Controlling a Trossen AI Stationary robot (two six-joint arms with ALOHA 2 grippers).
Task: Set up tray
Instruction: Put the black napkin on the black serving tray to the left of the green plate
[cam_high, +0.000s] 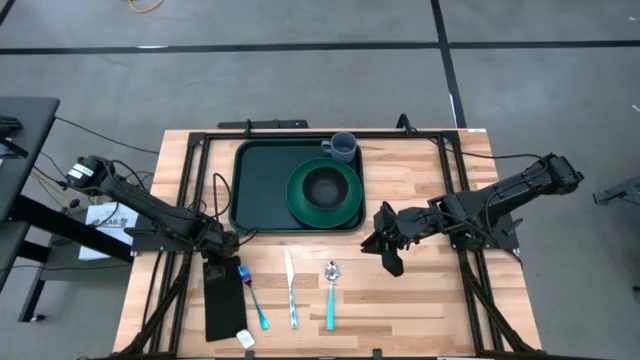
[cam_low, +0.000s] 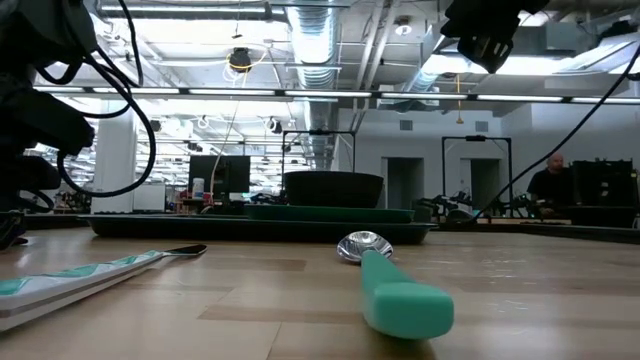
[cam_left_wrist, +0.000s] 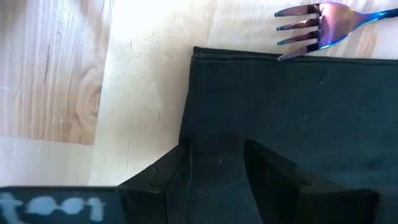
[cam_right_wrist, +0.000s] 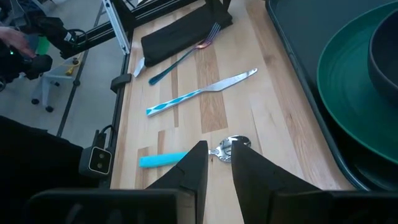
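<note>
The dark green tray (cam_high: 262, 190) lies at the table's far middle. It carries a round green plate (cam_high: 325, 205) with a dark bowl (cam_high: 323, 185) on it and a grey mug (cam_high: 343, 147) in its far right corner. A black napkin (cam_high: 222, 298) lies flat near the left front, with a fork (cam_high: 252, 295), knife (cam_high: 291, 290) and spoon (cam_high: 330, 295) to its right. My left gripper (cam_left_wrist: 217, 168) is open and points steeply down over the napkin's far end (cam_left_wrist: 267, 93). My right gripper (cam_right_wrist: 219, 165) hangs in the air right of the tray's near corner, above the spoon's bowl (cam_right_wrist: 231, 148), its fingers a narrow gap apart with nothing between them. My left gripper stands with its two fingers (cam_left_wrist: 177, 180) apart over the napkin's far end (cam_left_wrist: 217, 143), coming from above. The fingers themselves hide their tips, so I cannot tell whether they touch the cloth. The napkin lies flat on the table.
The fork's tines (cam_left_wrist: 305, 25) lie just off the napkin's far right corner. A white tag (cam_high: 246, 340) lies at the napkin's near end. Black frame rails (cam_high: 180, 230) run along both sides of the table. Bare wood shows right of the spoon (cam_high: 420, 300).
</note>
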